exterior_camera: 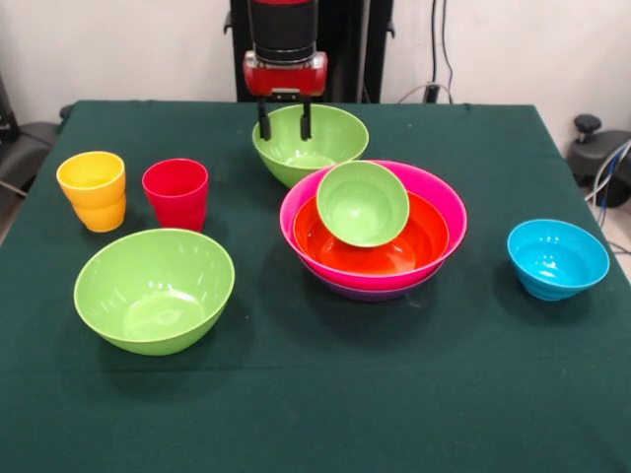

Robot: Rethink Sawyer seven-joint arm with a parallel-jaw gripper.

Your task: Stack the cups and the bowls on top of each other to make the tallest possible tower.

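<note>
- Gripper (285, 119) hangs at the far side of the table (315, 414), fingers (263, 120) spread apart, gripping nothing.
- Both fingertips sit in front of the far rim of a large green bowl (311, 144); whether they touch the rim or hover just over it, cannot tell.
- That bowl sits directly under and toward the camera from the fingers, upright and empty.
- Tower (373, 232) is just beyond that bowl on the camera side, to picture-right of the fingers: purple bowl (370, 290) lowest (only a sliver of it shows), pink bowl (446, 202) nested in it, orange bowl (394, 246) inside the pink.
- Small green bowl (362, 203) rests tilted in the orange one, mouth tipped toward the camera, leaning on the far side.
- The far green bowl looks touching or just beside the pink rim.
- Red cup (175, 193) and yellow cup (93, 189) stand upright side by side, picture-left of the fingers and nearer the camera, close but apart.
- Second large green bowl (155, 289) is well nearer the camera than the fingers, picture-left, in front of the cups.
- Blue bowl (557, 258) stands alone, far picture-right of the fingers, well apart from the tower.
</note>
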